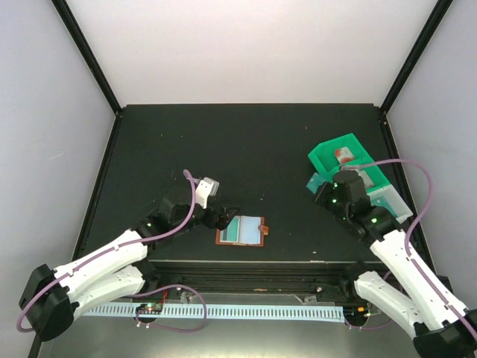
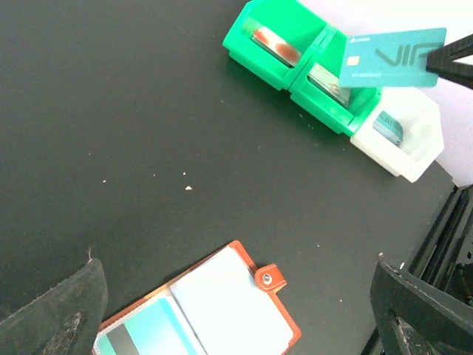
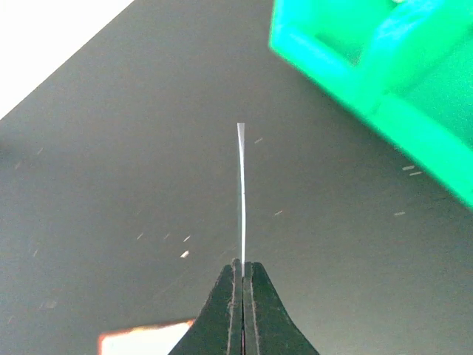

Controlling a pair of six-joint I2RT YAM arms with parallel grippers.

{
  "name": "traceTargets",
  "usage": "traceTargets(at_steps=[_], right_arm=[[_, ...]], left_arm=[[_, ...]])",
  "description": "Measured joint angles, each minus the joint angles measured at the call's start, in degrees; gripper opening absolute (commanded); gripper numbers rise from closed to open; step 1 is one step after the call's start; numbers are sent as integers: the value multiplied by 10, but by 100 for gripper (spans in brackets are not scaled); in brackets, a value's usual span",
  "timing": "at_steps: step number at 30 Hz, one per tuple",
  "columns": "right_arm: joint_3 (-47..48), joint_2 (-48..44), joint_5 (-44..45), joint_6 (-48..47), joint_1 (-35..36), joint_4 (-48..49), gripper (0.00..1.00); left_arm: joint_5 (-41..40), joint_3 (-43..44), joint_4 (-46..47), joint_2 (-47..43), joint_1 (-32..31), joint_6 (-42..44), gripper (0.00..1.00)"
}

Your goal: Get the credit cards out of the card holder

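Partway: right gripper [image 3: 242, 265] clamps a teal card [image 3: 242, 192] edge-on near tray [image 2: 255, 63], which holds others; left gripper [image 1: 221, 217] gapes wide over open holder [image 2: 222, 310], second card [image 2: 144, 333] apparently left inside.

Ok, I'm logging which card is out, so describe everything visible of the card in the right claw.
The teal card is a thin, flat plastic rectangle with a small pale chip patch near one end and large darker lettering. The right claw is shut on one short end; nothing else touches it. It hangs clear of the black table, near the green tray. The right wrist view shows it edge-on, a pale line.
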Motion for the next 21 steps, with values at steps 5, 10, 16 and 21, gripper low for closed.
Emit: traceTargets(at_steps=[5,10,16,21], right_arm=[[2,-19,0,-13,-116,-49,1],[34,-3,24,-39,-228,-116,1],[44,16,65,-49,-330,-148,1],[34,63,79,-51,-391,-143,1]], left_arm=[[30,6,-22,7,10,6,99],[42,7,-35,14,13,14,99],[48,7,-47,25,21,18,99],[52,7,-46,25,30,18,99]])
